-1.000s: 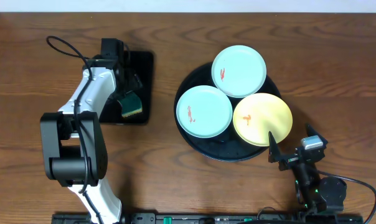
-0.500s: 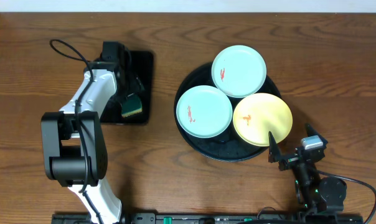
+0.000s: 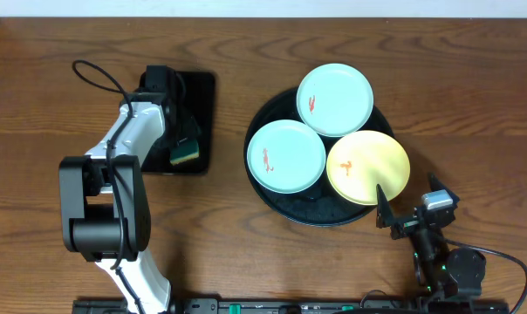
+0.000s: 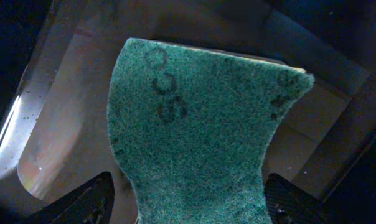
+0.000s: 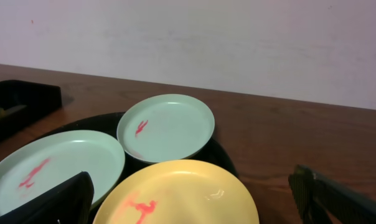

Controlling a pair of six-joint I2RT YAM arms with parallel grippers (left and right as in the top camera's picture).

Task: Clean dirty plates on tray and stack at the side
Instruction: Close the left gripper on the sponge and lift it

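Three plates lie on the round black tray: a mint one at the far side, a mint one on the left and a yellow one on the right, each with a red-orange smear. My left gripper is open, low over a green sponge. In the left wrist view the sponge fills the space between the spread jaws of the gripper. My right gripper is open and empty, just near of the yellow plate. The right wrist view also shows both mint plates.
The sponge lies on a small rectangular black tray at the left of the wooden table; this tray also shows in the right wrist view. The round tray's rim shows beside the yellow plate. A white wall stands behind the table.
My left wrist has shifted slightly over the rectangular tray and the sponge. The plates and my right arm have not moved.
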